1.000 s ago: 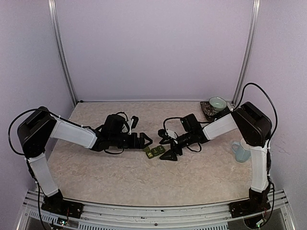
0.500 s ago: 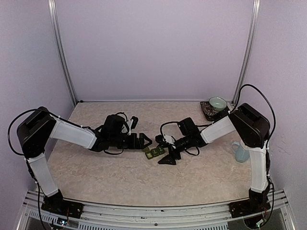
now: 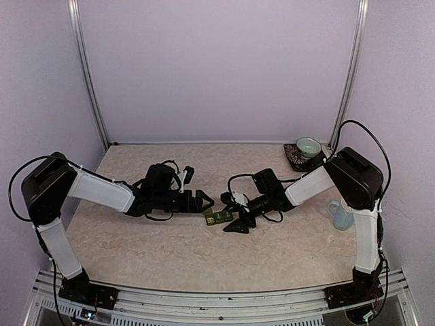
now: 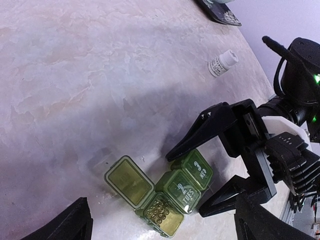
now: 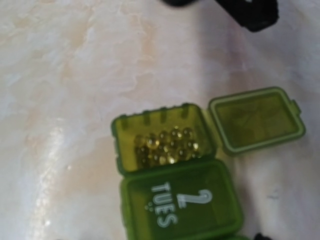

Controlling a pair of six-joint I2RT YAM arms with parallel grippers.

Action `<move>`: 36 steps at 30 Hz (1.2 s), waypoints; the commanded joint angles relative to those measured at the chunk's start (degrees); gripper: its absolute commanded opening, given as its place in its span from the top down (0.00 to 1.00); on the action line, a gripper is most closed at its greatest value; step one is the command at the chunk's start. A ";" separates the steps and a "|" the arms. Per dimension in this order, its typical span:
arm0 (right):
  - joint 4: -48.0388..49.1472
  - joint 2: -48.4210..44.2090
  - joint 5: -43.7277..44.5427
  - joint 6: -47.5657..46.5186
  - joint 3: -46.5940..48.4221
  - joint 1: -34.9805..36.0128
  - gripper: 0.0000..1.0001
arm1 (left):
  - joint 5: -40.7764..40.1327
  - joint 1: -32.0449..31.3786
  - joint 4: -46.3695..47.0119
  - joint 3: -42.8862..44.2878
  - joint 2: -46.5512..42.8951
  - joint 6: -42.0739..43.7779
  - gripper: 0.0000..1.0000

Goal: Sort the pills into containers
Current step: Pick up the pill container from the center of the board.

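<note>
The containers [image 3: 219, 218] are a dark green strip of three joined compartments lying between the two arms. The end compartment is open, its lid [image 4: 128, 180] flipped flat, and several small yellow pills [image 5: 165, 145] lie inside. The middle one, marked TUES [image 5: 180, 207], and the third [image 4: 198, 170] are closed. My right gripper [image 3: 232, 213] is open, one finger [image 4: 210, 127] on each side of the strip's far end. My left gripper [image 3: 206, 204] hovers open just left of the strip, touching nothing.
A small white bottle [image 4: 222, 63] stands upright on the table behind the right gripper. A green bowl [image 3: 308, 146] on a dark saucer [image 3: 293, 157] stands at the back right. A pale blue mug [image 3: 340, 216] sits by the right arm's base.
My right gripper has slid left to the containers and its jaws have narrowed, now straddling the strip's end. The left gripper has shifted slightly and stays wide.
</note>
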 commanded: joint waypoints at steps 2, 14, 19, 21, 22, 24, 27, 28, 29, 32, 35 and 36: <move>0.96 0.66 -0.06 1.83 0.05 0.79 0.23 | -0.46 0.26 1.33 -0.37 -1.69 -0.07 0.04; -0.68 3.70 0.44 2.22 4.27 1.92 0.28 | -0.39 0.30 1.33 0.01 -1.45 -0.20 0.04; -1.38 3.78 -0.02 2.04 4.52 1.91 0.40 | -0.13 0.37 1.13 0.32 -1.41 -0.11 0.04; -2.02 3.60 -0.27 1.83 4.50 1.91 0.46 | 0.06 0.26 1.06 0.48 -1.32 -0.11 0.04; -2.21 3.48 -0.26 1.80 4.41 1.92 0.49 | 0.12 0.33 1.07 0.59 -1.28 -0.09 0.04; -2.69 3.38 -0.37 1.72 4.42 1.93 0.55 | 0.16 0.31 1.05 0.70 -1.30 -0.03 0.04; -3.38 3.39 -1.06 2.05 4.45 1.93 0.66 | 0.23 0.28 1.14 0.95 -1.09 -0.02 0.04; -3.40 3.27 -1.37 2.34 4.41 1.89 0.67 | 0.37 0.28 1.42 0.97 -1.01 -0.02 0.04; -3.42 3.10 -1.65 2.59 4.22 1.97 0.67 | 0.58 0.30 1.62 0.97 -0.95 -0.09 0.04; -2.93 1.50 -1.66 2.97 3.00 2.39 0.67 | 0.77 0.41 1.74 1.21 -0.39 0.05 0.04; -1.81 -1.51 -1.25 3.44 0.90 2.94 0.68 | 1.07 0.58 1.86 1.29 0.10 -0.19 0.04; -1.26 -2.73 -1.14 3.59 -0.02 3.14 0.68 | 1.39 0.61 1.94 1.36 0.19 -0.29 0.04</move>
